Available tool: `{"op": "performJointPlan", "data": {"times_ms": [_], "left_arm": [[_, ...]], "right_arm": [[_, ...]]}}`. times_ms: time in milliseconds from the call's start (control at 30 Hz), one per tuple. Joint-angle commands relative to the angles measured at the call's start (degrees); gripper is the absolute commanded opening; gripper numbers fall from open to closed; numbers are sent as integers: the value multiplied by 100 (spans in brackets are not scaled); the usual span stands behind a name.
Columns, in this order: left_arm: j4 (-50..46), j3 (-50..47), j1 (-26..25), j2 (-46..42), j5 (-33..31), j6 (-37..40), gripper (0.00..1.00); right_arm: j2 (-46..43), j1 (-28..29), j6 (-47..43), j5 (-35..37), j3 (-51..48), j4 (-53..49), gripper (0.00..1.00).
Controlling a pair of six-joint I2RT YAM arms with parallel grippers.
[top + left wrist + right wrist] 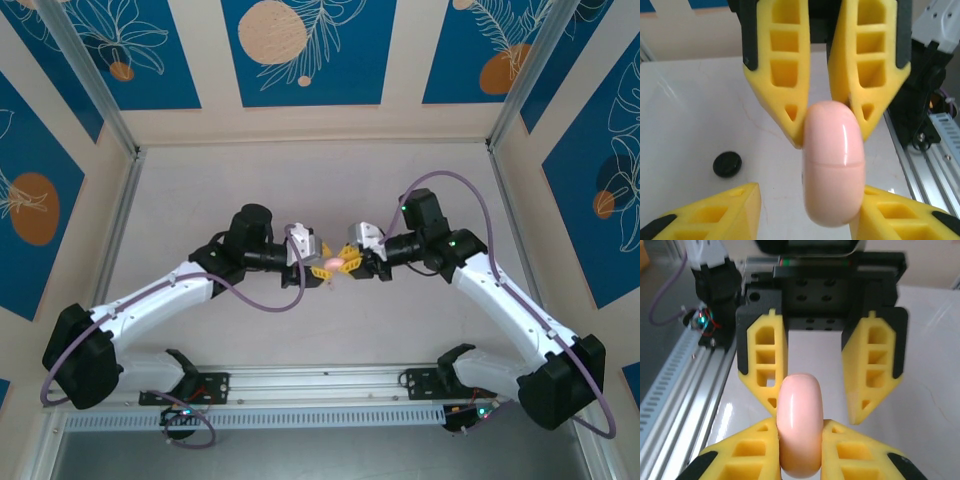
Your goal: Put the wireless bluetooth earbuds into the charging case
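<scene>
Mid-table, two white robot arms meet wrist to wrist over a glossy pink oval charging case [832, 160], held clear of the white tabletop [695, 110] with its lid seam closed. The right gripper [800, 427] is clamped on the case, a yellow ribbed finger pressed to each flat side. The left gripper [810, 192] stands released: its fingers are spread around the case's other end, one just beside the shell and the other well apart.

The case lies directly between the two end effectors, and its long axis appears to run left to right, from one wrist toward the other. Both grippers are equally near, so any reopening seems to turn on the left fingers taking that free end.

Each arm bends at a raised elbow and reaches inward from its base at the near rail [320, 385]. A small round black puck [727, 164] rests on the table, apart from the case. Whether the earbuds sit inside cannot be told.
</scene>
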Motion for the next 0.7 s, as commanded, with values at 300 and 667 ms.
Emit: {"op": "performJointPlan", "data": {"times_ms": [300, 667], "left_arm": [[-791, 283, -217, 20, -112, 582, 46], [-355, 173, -244, 72, 70, 268, 29]], "right_arm": [[174, 210, -263, 230, 163, -335, 16], [200, 140, -69, -180, 66, -61, 16]]}}
